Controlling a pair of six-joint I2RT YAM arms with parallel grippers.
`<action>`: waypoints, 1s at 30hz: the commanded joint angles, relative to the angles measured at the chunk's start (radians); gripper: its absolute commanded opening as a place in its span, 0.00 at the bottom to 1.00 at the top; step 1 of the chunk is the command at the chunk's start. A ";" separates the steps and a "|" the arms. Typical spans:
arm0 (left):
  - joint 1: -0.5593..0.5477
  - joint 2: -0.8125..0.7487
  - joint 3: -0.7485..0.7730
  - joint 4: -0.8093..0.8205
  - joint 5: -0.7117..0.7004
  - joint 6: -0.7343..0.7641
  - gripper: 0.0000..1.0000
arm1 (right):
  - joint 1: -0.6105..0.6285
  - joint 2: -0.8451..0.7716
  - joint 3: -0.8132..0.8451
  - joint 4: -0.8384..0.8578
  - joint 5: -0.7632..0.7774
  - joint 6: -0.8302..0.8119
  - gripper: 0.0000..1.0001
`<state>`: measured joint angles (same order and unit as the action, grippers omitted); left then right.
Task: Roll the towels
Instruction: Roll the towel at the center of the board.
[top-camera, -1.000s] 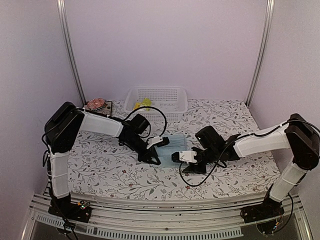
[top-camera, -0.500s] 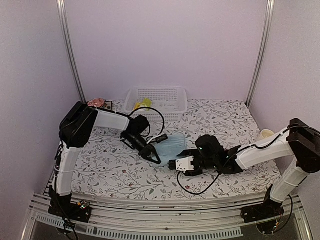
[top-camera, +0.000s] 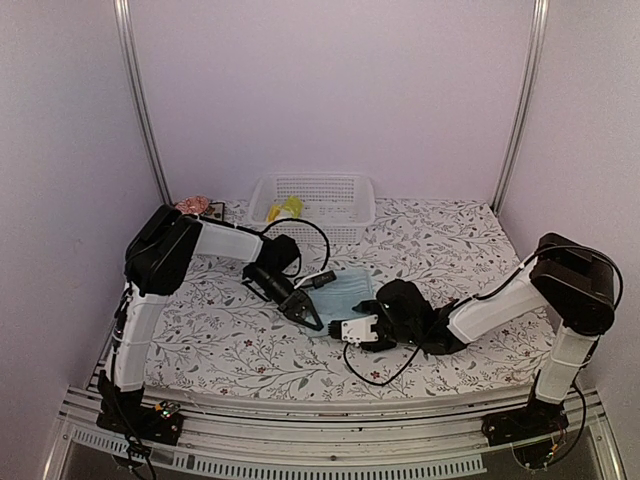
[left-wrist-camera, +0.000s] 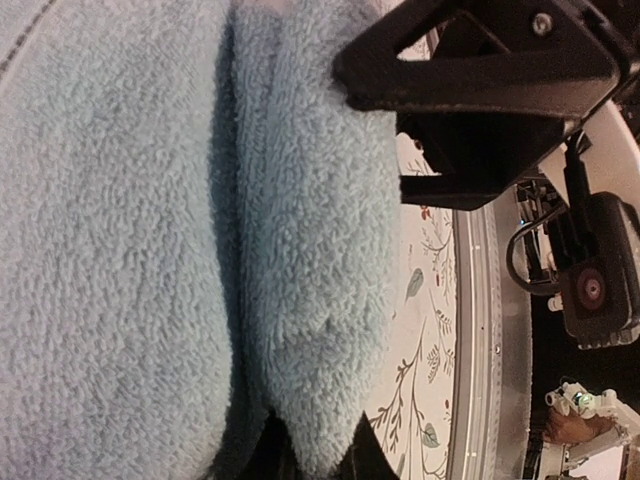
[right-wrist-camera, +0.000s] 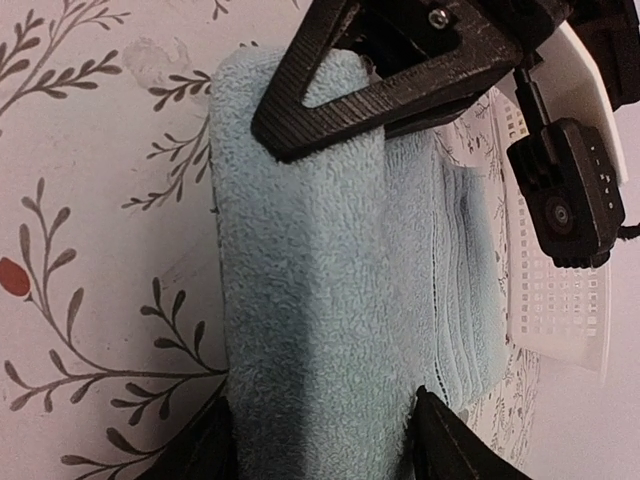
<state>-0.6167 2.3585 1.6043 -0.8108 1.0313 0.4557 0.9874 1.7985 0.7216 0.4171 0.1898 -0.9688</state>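
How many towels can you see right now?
2. A light blue towel lies partly rolled in the middle of the floral table. A yellow-green towel sits in the white basket at the back. The basket could hide more.

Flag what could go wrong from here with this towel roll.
The left claw pinches just one end of the fold in the blue towel, which may slip free. The right claw straddles that fold with jaws apart, so the loose roll could spring open. The claws are close and could collide.
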 joint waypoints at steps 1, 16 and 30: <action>0.004 0.054 -0.004 -0.055 -0.065 0.014 0.00 | 0.005 0.061 0.029 0.019 0.055 0.013 0.59; 0.021 -0.113 -0.076 0.085 -0.210 -0.016 0.50 | -0.007 0.066 0.175 -0.318 -0.101 0.179 0.05; 0.003 -0.631 -0.496 0.557 -0.489 -0.005 0.97 | -0.079 0.075 0.310 -0.647 -0.425 0.313 0.05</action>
<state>-0.6083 1.8492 1.2221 -0.4820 0.6407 0.4377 0.9329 1.8545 0.9924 -0.0433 -0.0677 -0.7250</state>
